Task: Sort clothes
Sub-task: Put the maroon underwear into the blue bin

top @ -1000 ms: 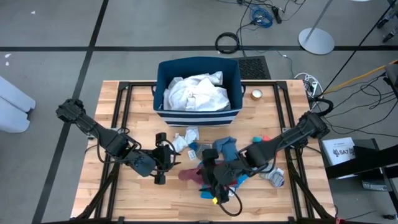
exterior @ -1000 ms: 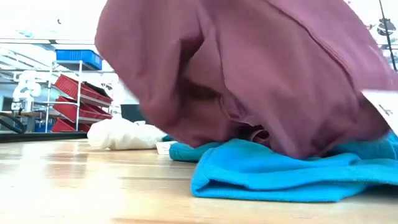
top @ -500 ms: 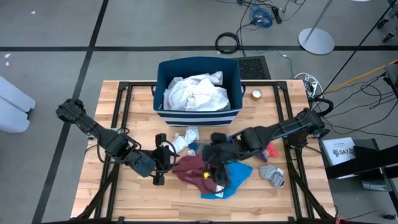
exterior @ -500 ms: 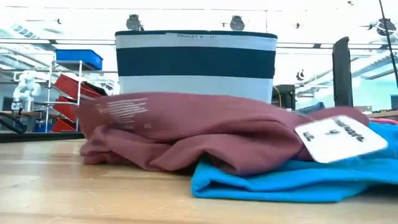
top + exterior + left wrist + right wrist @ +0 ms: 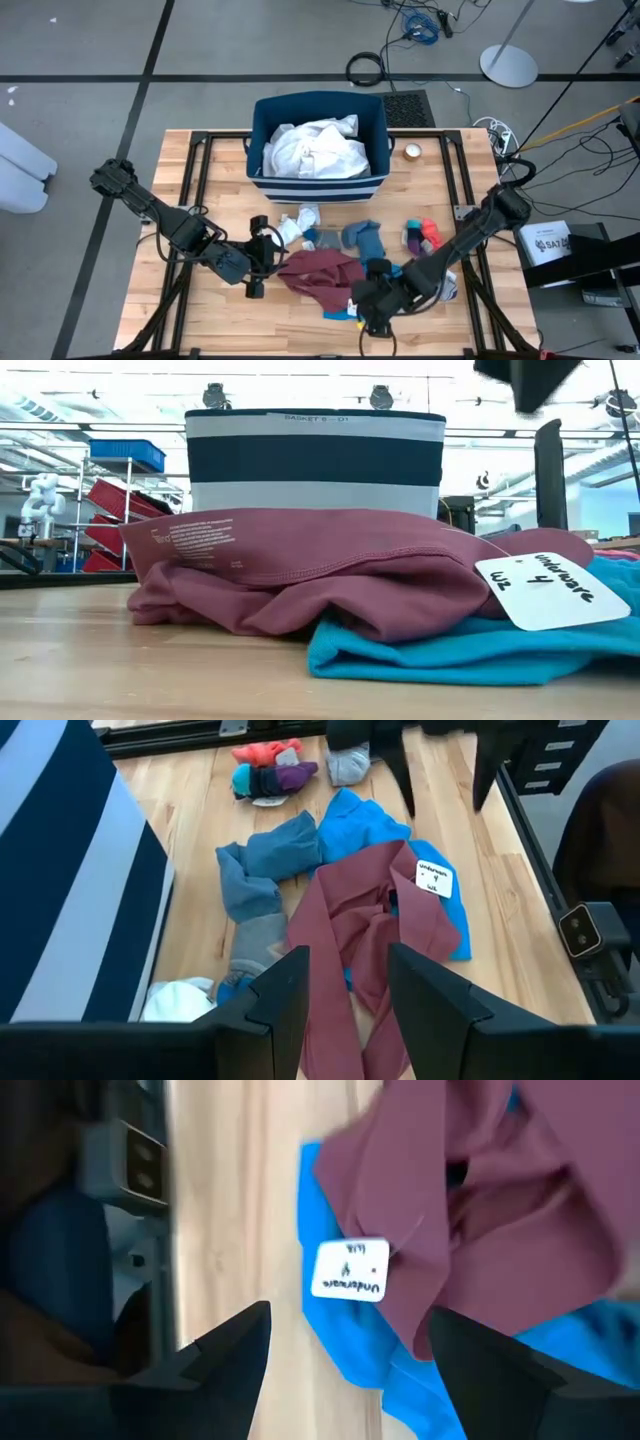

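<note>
— Right pincer (image 5: 368, 318) status? Mine reads released, fingers (image 5: 225, 1352) spread with nothing between them, hovering over the near edge of the maroon garment (image 5: 320, 276).

— Agreed. My right wrist feed looks straight down on that maroon garment, with the bright blue garment (image 5: 350, 1350) under it and a white label (image 5: 350, 1269) lying on top.

— And the left pincer (image 5: 258, 258)?

— Released too, empty, held well above the table (image 5: 210, 320) just to the left of the maroon garment, pointing at it.

— What else is around the maroon garment?

— Grey-blue pieces (image 5: 362, 238) just behind it, a white bundle (image 5: 293, 226) behind its left end, a red and purple bunch (image 5: 422, 235) further right, and a grey sock (image 5: 347, 765) near that.

— The navy striped bin (image 5: 318, 186)?

— Behind the maroon garment, with white clothes (image 5: 315, 150) piled inside.
</note>
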